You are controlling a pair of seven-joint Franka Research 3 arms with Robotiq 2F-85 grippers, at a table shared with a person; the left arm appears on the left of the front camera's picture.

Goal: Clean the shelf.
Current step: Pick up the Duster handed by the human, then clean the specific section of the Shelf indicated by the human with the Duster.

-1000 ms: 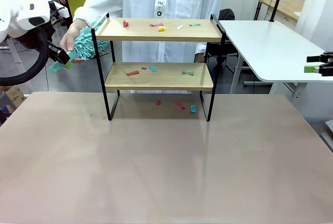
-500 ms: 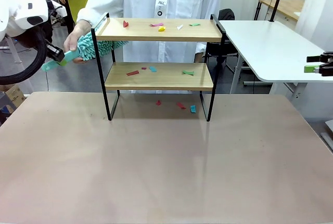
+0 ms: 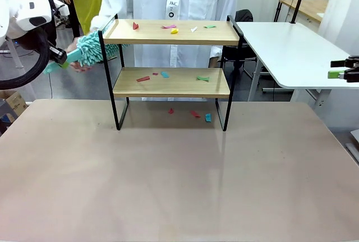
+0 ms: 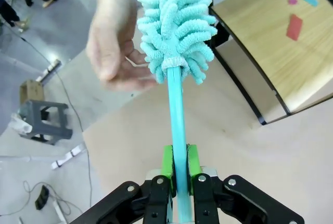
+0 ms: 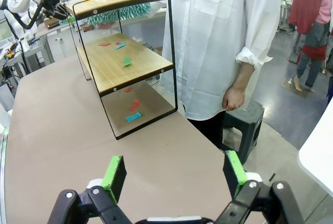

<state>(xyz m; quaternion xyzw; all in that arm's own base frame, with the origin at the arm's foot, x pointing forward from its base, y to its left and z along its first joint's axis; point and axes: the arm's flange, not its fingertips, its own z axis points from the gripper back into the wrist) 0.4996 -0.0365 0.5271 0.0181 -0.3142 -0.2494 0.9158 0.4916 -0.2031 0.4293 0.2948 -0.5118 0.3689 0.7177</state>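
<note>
Since half a second ago the teal duster (image 4: 174,21) has barely moved, its head still at the left post of the shelf (image 3: 185,88). Over the last second the left gripper (image 4: 177,164) has gone from loose to clamped on the duster's handle (image 4: 176,104). The person's hand (image 4: 112,42) lies open beside the fluffy head, seemingly letting go. Cleaning proper looks not yet begun: coloured paper scraps (image 3: 174,31) dot the top board, more lie on the lower board (image 3: 129,85), and a few sit on the table (image 3: 168,186) beneath the shelf. Both boards are left to sweep. From the left gripper the shelf stands to the right, near but apart, its top-left corner closest to the duster head. The right gripper (image 5: 174,174), fingers wide apart and empty, waits well off the shelf's right end.
</note>
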